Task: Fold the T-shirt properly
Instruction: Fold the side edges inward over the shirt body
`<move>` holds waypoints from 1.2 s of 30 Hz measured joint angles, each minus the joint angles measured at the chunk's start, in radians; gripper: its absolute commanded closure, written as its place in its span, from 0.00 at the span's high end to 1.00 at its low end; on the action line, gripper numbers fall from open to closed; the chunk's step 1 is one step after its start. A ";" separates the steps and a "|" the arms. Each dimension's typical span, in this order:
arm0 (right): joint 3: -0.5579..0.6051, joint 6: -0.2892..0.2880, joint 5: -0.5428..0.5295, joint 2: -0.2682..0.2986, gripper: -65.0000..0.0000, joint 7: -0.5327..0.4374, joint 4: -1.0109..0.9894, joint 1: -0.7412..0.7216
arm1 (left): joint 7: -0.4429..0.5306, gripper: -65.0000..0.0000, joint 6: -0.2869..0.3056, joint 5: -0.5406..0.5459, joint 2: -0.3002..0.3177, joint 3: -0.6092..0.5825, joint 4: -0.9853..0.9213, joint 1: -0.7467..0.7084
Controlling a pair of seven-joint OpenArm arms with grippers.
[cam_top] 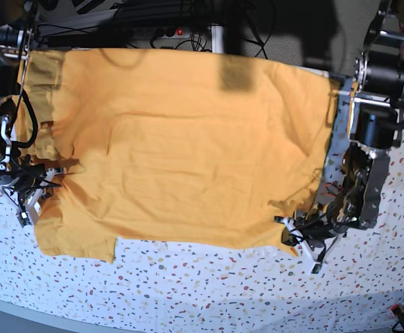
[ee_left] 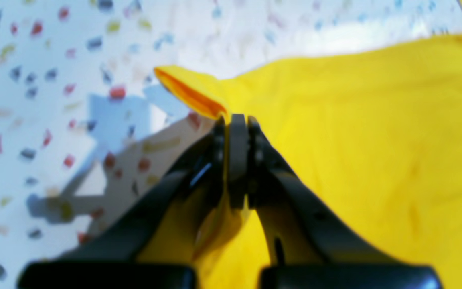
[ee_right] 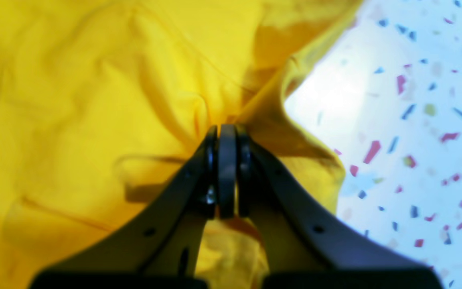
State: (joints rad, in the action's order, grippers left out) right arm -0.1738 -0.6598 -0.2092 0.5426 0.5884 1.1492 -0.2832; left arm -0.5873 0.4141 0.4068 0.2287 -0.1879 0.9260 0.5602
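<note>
Both hands clamped on fabric: left hand (ee_left: pixel 237 120) pinches a shirt (cam_top: pixel 188 146) corner, jaws fully together with cloth between; right hand (ee_right: pixel 227 130) likewise, jaws together on a bunched fold near the shirt's edge. In the base view the left hand (cam_top: pixel 305 239) sits at the near corner on that view's right, the right hand (cam_top: pixel 32 191) at the opposite side edge. Shirt lies spread mostly flat on the speckled counter (cam_top: pixel 208 284), plain side up, far edge reaching the counter's back; a sleeve shows at the near corner on the view's left. Progress, my read: early. Shirt is laid out and gripped, no completed fold visible; all folds remain. Text: none readable. No print, tag or brand visible on the exposed side.
</note>
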 measured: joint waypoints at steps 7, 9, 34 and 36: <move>-0.145 0.001 -0.002 -0.002 0.00 0.050 0.237 0.145 | -0.041 0.00 0.004 0.016 0.055 -0.002 0.268 -0.143; -0.204 0.001 -0.002 0.001 0.00 0.068 0.291 0.182 | -0.064 0.00 0.003 0.013 0.073 -0.002 0.330 -0.163; -0.388 0.001 -0.029 -0.002 0.00 0.065 0.416 0.343 | -0.144 0.00 0.000 -0.002 0.163 -0.002 0.510 -0.235; -0.388 0.001 -0.030 -0.002 0.00 0.063 0.416 0.333 | -0.146 0.00 -0.002 -0.006 0.163 -0.002 0.510 -0.227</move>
State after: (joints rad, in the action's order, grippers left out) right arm -0.5617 -0.6586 -0.2394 0.5407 0.6518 1.5650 0.0498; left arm -0.7334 0.4126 0.4004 0.3912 -0.1898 1.4357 0.3328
